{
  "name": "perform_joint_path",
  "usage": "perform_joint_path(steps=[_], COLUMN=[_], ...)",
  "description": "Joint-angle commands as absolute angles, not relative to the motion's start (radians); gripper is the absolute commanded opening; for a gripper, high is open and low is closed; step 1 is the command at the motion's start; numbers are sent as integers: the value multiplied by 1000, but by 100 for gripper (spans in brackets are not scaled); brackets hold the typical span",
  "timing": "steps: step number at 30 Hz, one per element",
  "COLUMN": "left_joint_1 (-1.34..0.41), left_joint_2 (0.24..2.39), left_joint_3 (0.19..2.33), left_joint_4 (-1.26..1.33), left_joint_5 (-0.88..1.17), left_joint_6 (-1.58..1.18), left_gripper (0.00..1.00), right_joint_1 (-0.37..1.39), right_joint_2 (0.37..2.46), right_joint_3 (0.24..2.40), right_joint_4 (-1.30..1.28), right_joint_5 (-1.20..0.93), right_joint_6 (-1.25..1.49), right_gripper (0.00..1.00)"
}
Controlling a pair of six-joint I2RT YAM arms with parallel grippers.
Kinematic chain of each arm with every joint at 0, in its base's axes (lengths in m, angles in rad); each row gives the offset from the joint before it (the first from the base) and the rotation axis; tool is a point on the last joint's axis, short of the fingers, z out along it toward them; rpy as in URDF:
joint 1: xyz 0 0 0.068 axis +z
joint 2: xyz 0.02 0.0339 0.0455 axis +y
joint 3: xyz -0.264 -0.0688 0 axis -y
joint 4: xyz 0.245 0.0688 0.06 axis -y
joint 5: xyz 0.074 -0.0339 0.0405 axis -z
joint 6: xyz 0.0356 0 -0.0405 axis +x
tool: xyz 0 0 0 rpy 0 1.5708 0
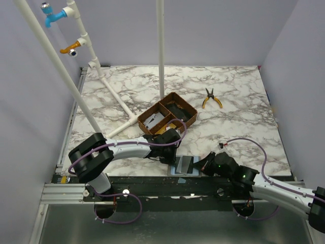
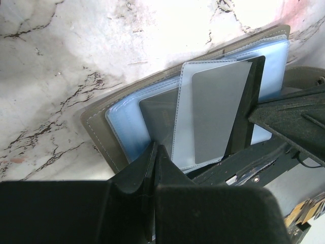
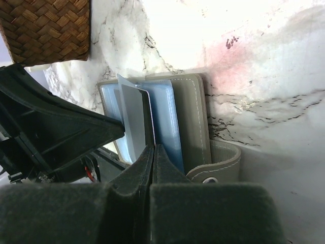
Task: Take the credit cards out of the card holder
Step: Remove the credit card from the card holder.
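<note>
The card holder [image 1: 184, 165] lies open at the table's near edge, grey outside [image 2: 99, 127], pale blue sleeves inside [image 3: 165, 109]. One clear sleeve holding a partly slid-out black credit card [image 2: 218, 109] stands lifted from it [image 3: 133, 118]. My right gripper [image 3: 154, 147] is shut on that card's edge and shows as a black finger [image 2: 289, 117] in the left wrist view. My left gripper [image 2: 155, 148] is shut, its tips at the lower edge of a dark card [image 2: 160, 119] in the holder; I cannot tell whether they pinch it. Both grippers [image 1: 171, 152] [image 1: 207, 163] flank the holder.
A brown three-compartment tray [image 1: 189, 109] stands just behind the holder, its woven side [image 3: 51, 30] close to the left arm. Yellow-handled pliers [image 1: 212, 98] lie at the back right. White pipes [image 1: 117, 101] cross the left half. The holder's snap strap [image 3: 216, 170] curls beside it.
</note>
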State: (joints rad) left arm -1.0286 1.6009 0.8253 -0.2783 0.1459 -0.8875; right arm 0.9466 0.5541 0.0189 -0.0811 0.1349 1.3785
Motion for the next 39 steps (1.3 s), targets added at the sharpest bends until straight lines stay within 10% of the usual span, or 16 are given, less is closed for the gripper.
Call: perform_joint_path(steps=[1,39], left_joint_1=[-1023,-1022], left_joint_2=[1647,1582], left_joint_3=[782,830], left_joint_4=[-389,-427], left_joint_5=[67,60], left_joint_6=[-863,-844], left_gripper=[0,0], right_joint_1=[938,937], right_joint_2=[538,410], right_joint_3=[41,164], right_joint_4=[-215,-500], right_joint_5=[184,251], right_joint_6=[1355,1350], right_gripper=[0,0])
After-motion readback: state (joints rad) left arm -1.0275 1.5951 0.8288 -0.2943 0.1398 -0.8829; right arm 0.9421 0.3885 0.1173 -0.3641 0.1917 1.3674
